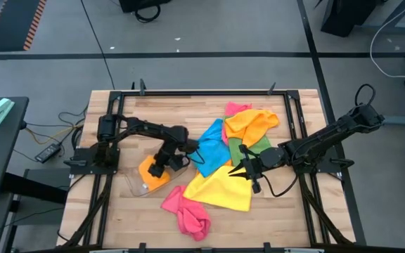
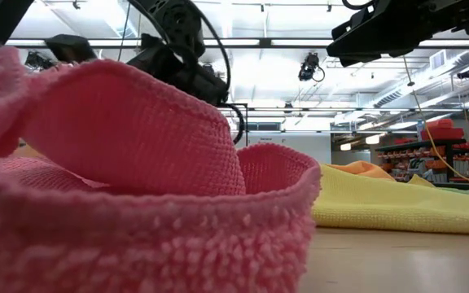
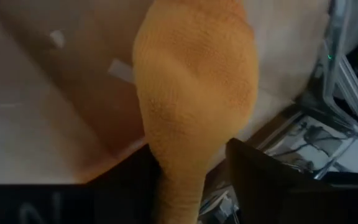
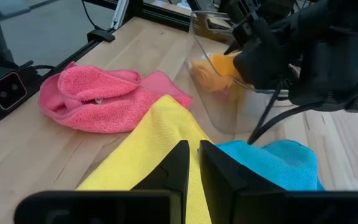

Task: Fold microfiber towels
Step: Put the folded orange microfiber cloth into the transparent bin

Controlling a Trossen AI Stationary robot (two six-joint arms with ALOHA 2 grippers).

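The left jaws (image 1: 162,166) hang over the folded orange towel (image 1: 153,173), which lies in the clear plastic tray (image 1: 138,187) directly beneath them. In the left wrist view the two dark fingers (image 3: 263,180) stand apart on either side of the orange cloth (image 3: 194,93), spread rather than pinching it. Below and right of these jaws, a crumpled pink towel (image 1: 186,212) sits on the wooden surface (image 1: 118,218). Between the two arms lies the blue towel (image 1: 210,146). The right jaws (image 1: 241,171) hang above the yellow towel (image 1: 220,190), their fingers (image 4: 179,165) nearly together; they do not pinch the yellow cloth. Beyond them lie a green towel (image 1: 247,149), a second orange towel (image 1: 253,125) and a second pink towel (image 1: 235,108).
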